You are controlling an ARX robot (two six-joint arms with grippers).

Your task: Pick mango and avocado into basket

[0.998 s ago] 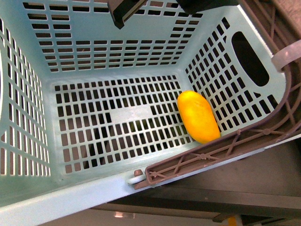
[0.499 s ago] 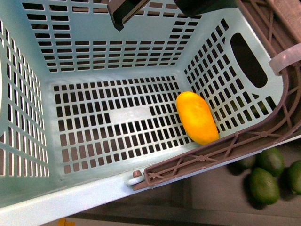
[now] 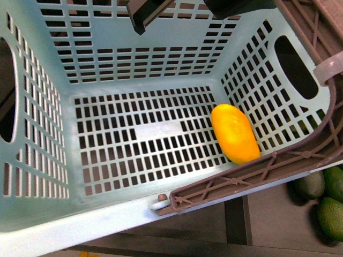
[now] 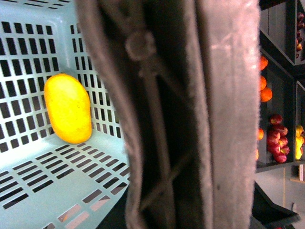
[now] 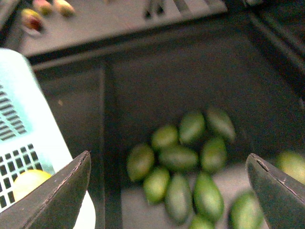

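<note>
The mango (image 3: 236,134) lies on the slotted floor of the teal basket (image 3: 53,225), against its right wall. The left wrist view shows the mango (image 4: 68,109) too, beside the brown ribbed handle (image 4: 228,119) that fills the picture. My left gripper is shut on that handle; its fingers are hidden. Several green avocados (image 5: 208,195) lie piled in a dark bin. My right gripper (image 5: 167,162) hangs open above them, nothing between its fingers. Avocados (image 3: 332,217) also show past the basket's near right corner.
The basket's edge (image 5: 19,119) sits right beside the dark avocado bin (image 5: 143,86). Shelves with orange fruit (image 4: 264,81) and red fruit (image 4: 274,143) stand beyond the handle. A grey ledge with a few small fruits (image 5: 33,19) runs behind the bin.
The basket has shifted a little to the right in the front view, mango still inside. Avocados have come into sight under its right corner.
</note>
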